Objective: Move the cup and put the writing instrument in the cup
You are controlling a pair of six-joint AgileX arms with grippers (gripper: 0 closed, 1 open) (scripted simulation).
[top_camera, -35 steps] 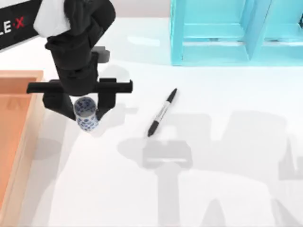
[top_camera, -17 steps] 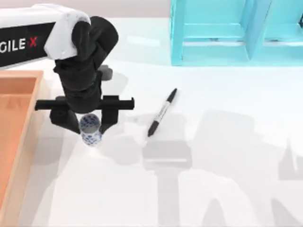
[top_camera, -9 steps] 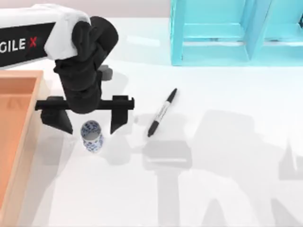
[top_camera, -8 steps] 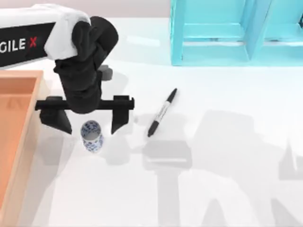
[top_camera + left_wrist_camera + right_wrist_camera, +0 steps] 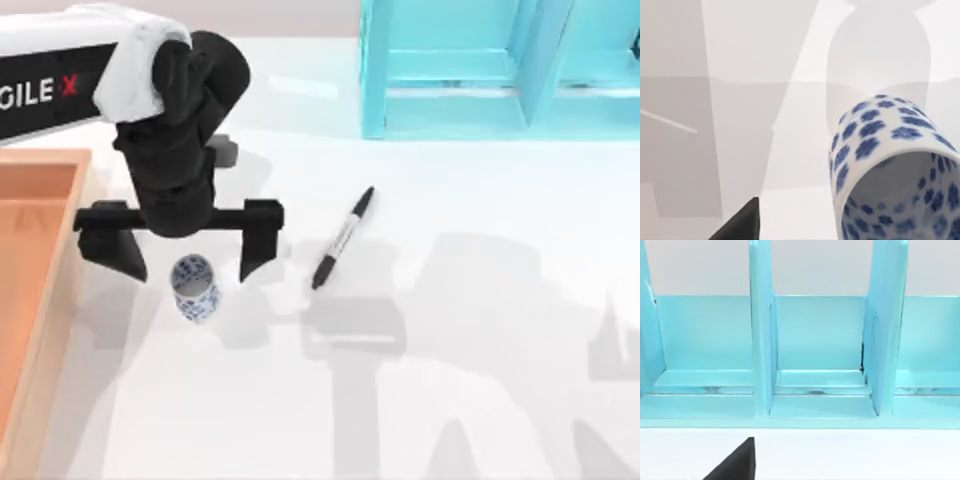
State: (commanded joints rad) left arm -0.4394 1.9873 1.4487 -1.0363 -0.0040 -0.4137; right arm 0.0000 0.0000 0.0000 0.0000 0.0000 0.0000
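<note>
From above, the left pincer (image 5: 182,255) hangs over the left part of the desk (image 5: 480,400) with its two fingers spread wide apart, one on each side of the cup (image 5: 195,288) and touching neither wall. The cup stands upright on the desk, free of any grip, just beside the orange tray (image 5: 40,300) at the left edge and near the pen (image 5: 343,238), which lies flat on the desk to the cup's right, slanting up toward the turquoise shelf unit (image 5: 500,70) at the back. Judging by this, the cup's move looks finished or close to it, while the pen part is untouched: it has yet to be picked up and dropped in. The cup holds nothing, and the part of the tray in view is bare. In the left wrist view, the cup (image 5: 895,175) sits close under the camera with its mouth open and its inside empty, blue flowers over the white wall, and a dark fingertip (image 5: 742,225) stands clear of it. In the right wrist view, the shelf unit (image 5: 815,355) faces the camera with its compartments empty, so the right arm seems parked toward the back, and whether its pincer is apart or together I cannot tell.
</note>
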